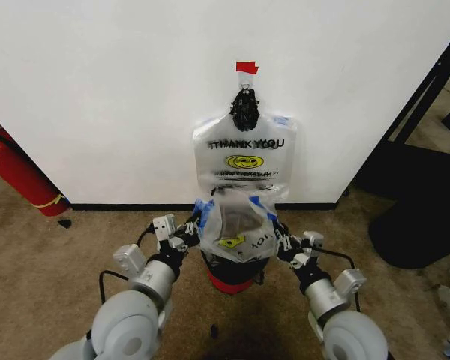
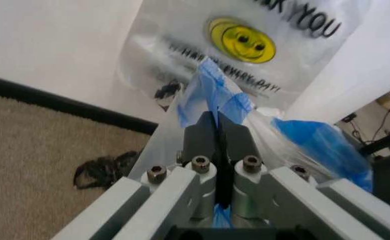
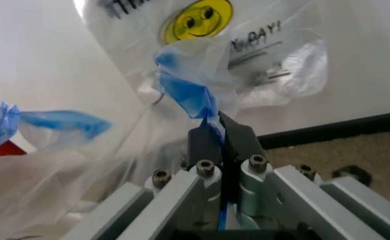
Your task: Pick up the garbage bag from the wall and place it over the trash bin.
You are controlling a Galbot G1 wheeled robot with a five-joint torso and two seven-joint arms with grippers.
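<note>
Over the trash bin point(image 1: 232, 281), left gripper point(image 2: 218, 131) and right gripper point(image 3: 220, 134) clench the garbage bag point(image 1: 236, 225).

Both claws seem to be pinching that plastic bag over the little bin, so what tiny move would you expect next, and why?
Probably lowering both together. The left gripper and right gripper each pinch a blue handle, holding the garbage bag spread over the trash bin, whose red base still shows below it.

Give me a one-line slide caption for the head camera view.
Both claws, left and right, hold the garbage bag open over the trash bin below the wall.
</note>
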